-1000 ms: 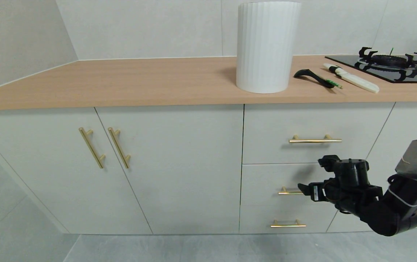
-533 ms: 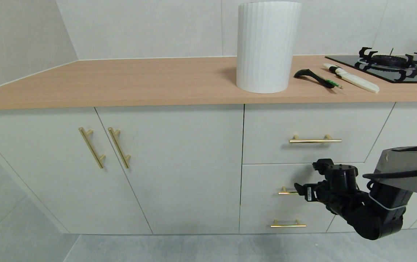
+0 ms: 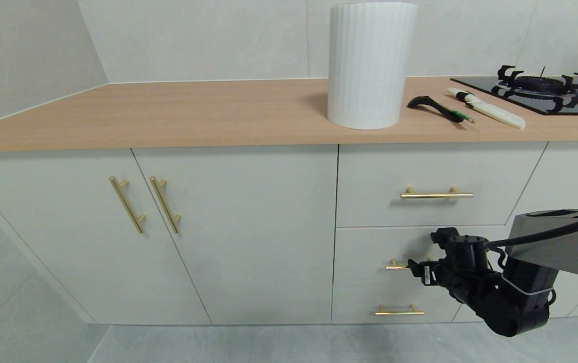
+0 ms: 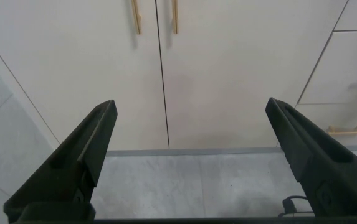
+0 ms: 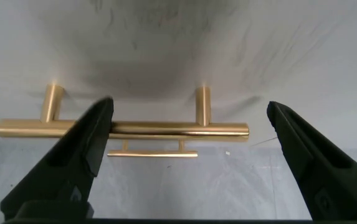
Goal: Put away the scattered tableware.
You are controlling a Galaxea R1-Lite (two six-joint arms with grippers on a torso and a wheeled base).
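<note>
A black spoon (image 3: pixel 432 107) and a white knife-like utensil (image 3: pixel 488 109) lie on the wooden counter (image 3: pixel 193 113), to the right of a tall white ribbed container (image 3: pixel 369 65). My right gripper (image 3: pixel 412 264) is low in front of the drawers, open, right at the gold handle of the middle drawer (image 3: pixel 396 265). The right wrist view has that handle (image 5: pixel 122 129) close ahead of the gripper (image 5: pixel 187 158), its right end between the spread fingers (image 5: pixel 72 174). My left gripper (image 4: pixel 190 162) is open, holds nothing and hangs over the floor before the cabinet doors.
A gas hob (image 3: pixel 546 91) occupies the counter's far right. The top drawer handle (image 3: pixel 437 194) and bottom drawer handle (image 3: pixel 399 312) sit above and below the gripper. Two door handles (image 3: pixel 145 204) are at the left. Grey floor (image 3: pixel 269 345) runs below.
My right arm has moved left and slightly down, bringing the open gripper up to the middle drawer handle. The things on the counter have not moved.
</note>
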